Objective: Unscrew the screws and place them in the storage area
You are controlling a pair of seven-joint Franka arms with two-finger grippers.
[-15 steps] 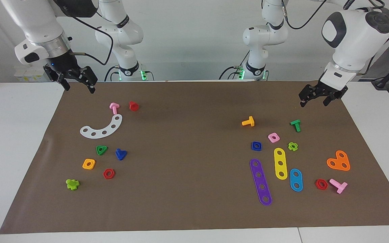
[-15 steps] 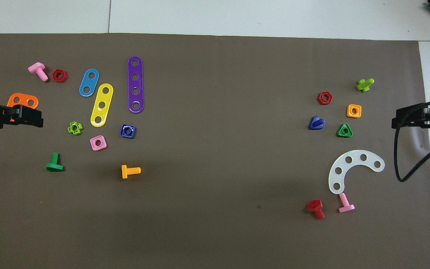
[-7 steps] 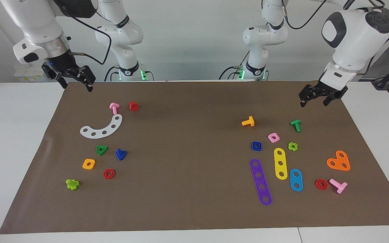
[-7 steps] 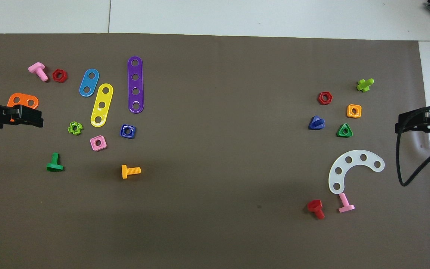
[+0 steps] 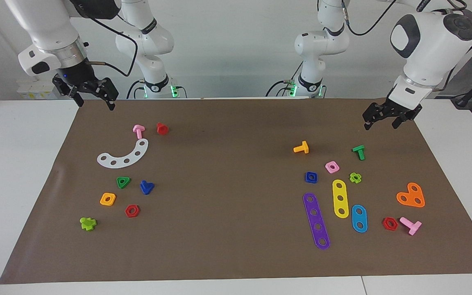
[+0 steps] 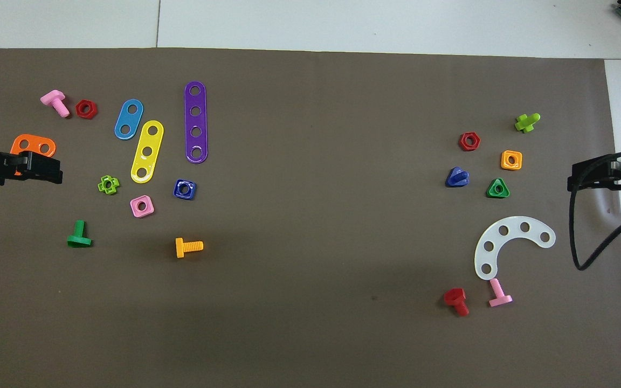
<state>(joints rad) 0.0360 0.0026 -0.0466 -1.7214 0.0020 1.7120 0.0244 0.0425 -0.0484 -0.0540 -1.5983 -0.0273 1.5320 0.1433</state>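
Up in the air, both pincers, empty. Left pincer (image 5: 380, 122) over the brown mat's (image 5: 228, 229) corner at the left arm's end, fingers apart. Under and around it: green bolt (image 5: 359, 152), lime cross nut (image 5: 355, 177), pink nut (image 5: 332, 166) and orange bolt (image 5: 301, 147). Blue nut (image 5: 311, 177), lying flat on the mat, just beside the pink nut and close to the purple strip's (image 5: 316, 221) end; well apart from either pincer. Yellow strip (image 5: 340, 198) and blue strip (image 5: 359, 218) side by side next to the purple one; orange heart plate (image 5: 411, 196), red nut (image 5: 390, 223) and pink bolt (image 5: 411, 225) toward the mat's edge.

Right pincer (image 5: 93, 99) over the mat's corner at the right arm's end, fingers apart too. Closest below: a second pink bolt (image 5: 138, 131) touching the white arc's (image 5: 123, 155) tip, red bolt (image 5: 162, 128) beside it. Farther from the robots, blue bolt (image 5: 146, 187) on its head, just beside green nut (image 5: 123, 182); orange nut (image 5: 107, 199), a second red nut (image 5: 132, 211) and lime bolt (image 5: 88, 223) near. Nothing lying between the blue bolt and the middle of the surface; bolt and blue nut at separate ends of the mat.
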